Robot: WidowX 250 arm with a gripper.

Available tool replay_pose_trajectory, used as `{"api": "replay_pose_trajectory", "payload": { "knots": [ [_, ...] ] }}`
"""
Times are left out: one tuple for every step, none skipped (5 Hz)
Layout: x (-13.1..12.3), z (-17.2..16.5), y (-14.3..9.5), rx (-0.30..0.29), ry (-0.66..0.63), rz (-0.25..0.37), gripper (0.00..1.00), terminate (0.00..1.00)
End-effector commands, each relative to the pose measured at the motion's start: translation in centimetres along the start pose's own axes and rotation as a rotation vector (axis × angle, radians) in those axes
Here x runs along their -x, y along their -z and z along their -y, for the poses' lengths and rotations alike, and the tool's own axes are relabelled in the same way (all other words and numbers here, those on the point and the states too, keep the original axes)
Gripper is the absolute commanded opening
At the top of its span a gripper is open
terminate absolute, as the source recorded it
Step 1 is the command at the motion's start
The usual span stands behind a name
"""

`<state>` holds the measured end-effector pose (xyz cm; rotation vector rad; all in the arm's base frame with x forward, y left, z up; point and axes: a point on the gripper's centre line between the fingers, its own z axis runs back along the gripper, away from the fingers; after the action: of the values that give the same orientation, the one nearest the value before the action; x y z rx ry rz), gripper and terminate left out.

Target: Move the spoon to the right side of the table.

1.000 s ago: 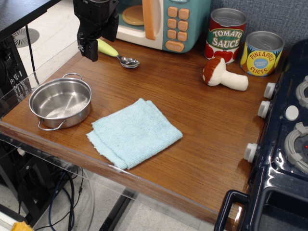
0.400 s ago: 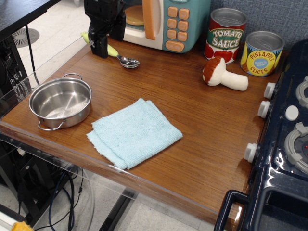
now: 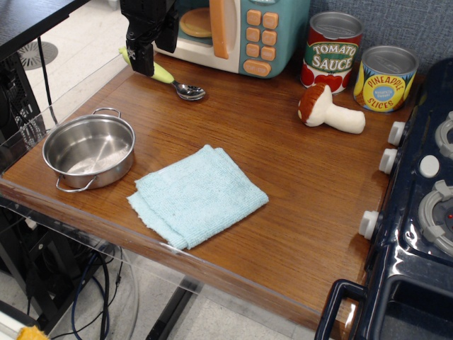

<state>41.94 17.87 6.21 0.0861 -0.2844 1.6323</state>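
The spoon (image 3: 177, 81) lies at the back left of the table (image 3: 297, 184), its shiny round bowl toward the middle and its yellow-green handle running back left. My black gripper (image 3: 140, 64) hangs over the handle's middle and hides part of it. The jaws are open, but I cannot tell whether they touch the handle.
A steel pot (image 3: 89, 150) sits at the front left, a folded light blue cloth (image 3: 197, 195) in front of the middle. A toy microwave (image 3: 241, 32), two cans (image 3: 333, 51) and a toy mushroom (image 3: 329, 110) stand at the back. A dark blue toy stove (image 3: 417, 212) fills the right.
My gripper has moved back and slightly right, staying near the spoon's handle. The spoon has not moved.
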Motion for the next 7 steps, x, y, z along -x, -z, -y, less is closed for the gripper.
{"api": "replay_pose_trajectory", "payload": {
  "knots": [
    [-2.6,1.7,-0.5,0.078,-0.004,0.037,1.0,0.0],
    [-2.6,1.9,0.6,0.067,0.017,0.038,1.0,0.0],
    [-2.2,1.8,1.5,0.055,0.038,0.04,1.0,0.0],
    [-1.6,1.7,2.7,0.034,0.052,0.042,0.0,0.0],
    [-1.6,1.8,2.5,0.045,0.048,0.043,0.0,0.0],
    [-1.7,1.9,2.4,0.04,0.053,0.04,0.0,0.0],
    [-2.3,1.9,1.8,0.054,0.04,0.031,0.0,0.0]
  ]
}}
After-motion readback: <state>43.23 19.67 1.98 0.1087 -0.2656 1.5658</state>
